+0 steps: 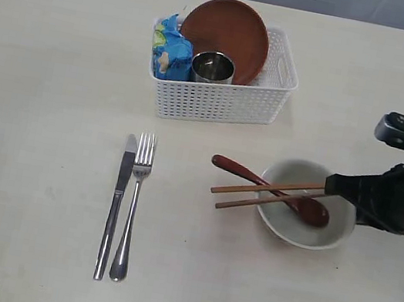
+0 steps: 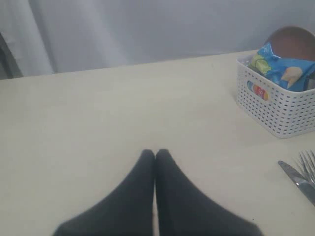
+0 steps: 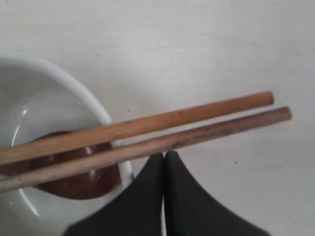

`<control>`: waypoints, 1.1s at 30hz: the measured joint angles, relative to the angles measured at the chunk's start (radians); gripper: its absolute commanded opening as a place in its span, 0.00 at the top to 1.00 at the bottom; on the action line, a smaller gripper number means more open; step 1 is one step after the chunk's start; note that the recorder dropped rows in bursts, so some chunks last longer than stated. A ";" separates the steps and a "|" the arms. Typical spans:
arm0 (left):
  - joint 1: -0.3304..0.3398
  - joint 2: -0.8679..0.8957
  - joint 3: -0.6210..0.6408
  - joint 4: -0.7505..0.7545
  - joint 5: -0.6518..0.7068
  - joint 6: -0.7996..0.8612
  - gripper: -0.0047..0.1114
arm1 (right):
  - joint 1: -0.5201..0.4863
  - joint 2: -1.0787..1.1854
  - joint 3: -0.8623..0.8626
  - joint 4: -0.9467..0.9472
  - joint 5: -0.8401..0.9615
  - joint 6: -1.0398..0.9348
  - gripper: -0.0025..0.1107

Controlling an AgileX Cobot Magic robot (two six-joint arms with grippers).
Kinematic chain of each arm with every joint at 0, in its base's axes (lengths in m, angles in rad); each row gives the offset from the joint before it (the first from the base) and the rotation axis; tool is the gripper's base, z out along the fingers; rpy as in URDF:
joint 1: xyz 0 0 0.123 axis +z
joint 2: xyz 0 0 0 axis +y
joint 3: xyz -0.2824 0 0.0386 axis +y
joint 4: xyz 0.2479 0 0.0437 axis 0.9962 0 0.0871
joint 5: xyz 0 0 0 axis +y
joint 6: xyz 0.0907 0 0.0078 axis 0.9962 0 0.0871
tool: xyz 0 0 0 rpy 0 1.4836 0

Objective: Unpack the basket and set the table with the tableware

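The white basket [image 1: 219,101] stands at the back of the table [image 1: 40,91] and holds a reddish-brown plate [image 1: 225,30] and a small steel cup [image 1: 213,67]. A steel knife [image 1: 117,199] and fork [image 1: 133,201] lie side by side at the front left. The white bowl [image 1: 332,235] holds the dark red spoon [image 1: 239,170]. Wooden chopsticks [image 1: 257,192] lie across its rim. My right gripper [image 1: 329,186] is shut with nothing between its jaws. Its tips [image 3: 164,153] sit right against the chopsticks [image 3: 187,118] at the bowl's rim [image 3: 88,96]. My left gripper [image 2: 155,152] is shut over bare table.
A blue snack bag [image 1: 171,48] stands in the basket's left end, beside the cup. In the left wrist view the basket [image 2: 275,108] is off to one side, with the knife tip [image 2: 295,179] and fork tines [image 2: 309,164] at the frame edge.
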 measured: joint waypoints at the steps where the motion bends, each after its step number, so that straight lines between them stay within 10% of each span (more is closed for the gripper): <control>1: 0.000 0.000 0.000 0.000 0.000 0.000 0.96 | 0.000 0.000 0.000 0.014 0.000 -0.017 0.98; 33: 0.000 0.000 0.000 0.000 0.000 0.000 0.96 | 0.334 0.000 0.000 0.085 -0.062 -0.148 0.98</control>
